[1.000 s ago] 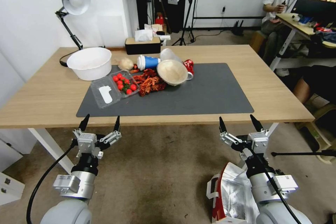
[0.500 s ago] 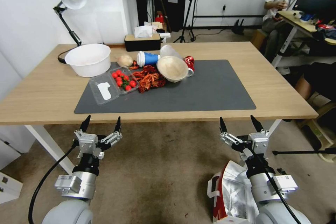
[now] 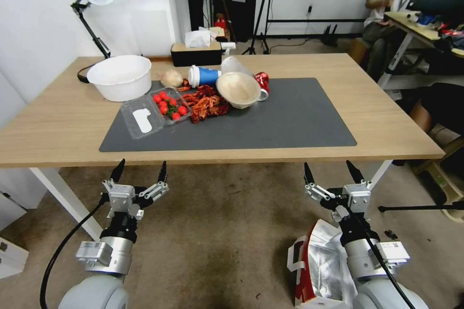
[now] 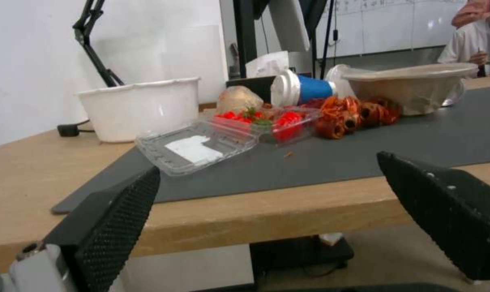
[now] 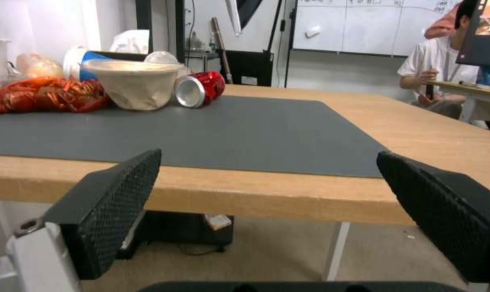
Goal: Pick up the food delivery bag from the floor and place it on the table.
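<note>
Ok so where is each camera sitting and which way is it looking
Head view: high up, facing forward and down at the table and food delivery bag; left gripper and right gripper show.
Left wrist view: below table height, facing the white bowl; own fingers show.
Right wrist view: same height, facing the grey mat; own fingers show.
Shared: all see the paper bowl.

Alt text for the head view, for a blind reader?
Food delivery bag stands on the floor beside the right arm; both open pincers, left and right, hover before the table cluttered with food.
</note>
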Motion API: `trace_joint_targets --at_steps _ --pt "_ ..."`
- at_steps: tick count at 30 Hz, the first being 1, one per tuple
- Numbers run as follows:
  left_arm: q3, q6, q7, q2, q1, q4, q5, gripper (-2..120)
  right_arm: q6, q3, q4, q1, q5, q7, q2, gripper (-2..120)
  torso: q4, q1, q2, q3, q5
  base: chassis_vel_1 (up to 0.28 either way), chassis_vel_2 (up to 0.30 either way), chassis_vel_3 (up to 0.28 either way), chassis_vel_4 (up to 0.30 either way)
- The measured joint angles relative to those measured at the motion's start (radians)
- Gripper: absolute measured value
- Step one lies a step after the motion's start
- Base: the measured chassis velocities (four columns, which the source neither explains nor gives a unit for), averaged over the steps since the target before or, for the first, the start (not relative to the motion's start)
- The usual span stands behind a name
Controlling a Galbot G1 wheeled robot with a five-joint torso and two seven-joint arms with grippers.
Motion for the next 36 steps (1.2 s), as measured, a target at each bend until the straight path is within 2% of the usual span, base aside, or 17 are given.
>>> trace_joint_targets --at_steps 5,8,36 --pt "0.000 0.000 0.001 -0.001 0.000 0.000 0.000 100 0.000 0.001 -0.002 0.001 0.000 -0.001 -0.001 100 0.0000 -0.006 -0.013 -0.008 0.0001 0.000 0.000 0.000 0.000" --pt "0.000 0.000 0.001 -0.002 0.001 0.000 0.000 100 0.000 0.002 -0.003 0.002 0.001 -0.003 -0.002 100 -0.0001 -0.016 -0.039 -0.023 0.0000 0.000 0.000 0.000 0.000" --pt "0.004 0.001 0.001 -0.002 -0.008 0.026 0.003 100 0.008 -0.002 -0.038 0.024 0.002 -0.007 0.001 100 0.0000 -0.065 -0.157 -0.091 0.0000 0.000 0.000 0.000 0.000"
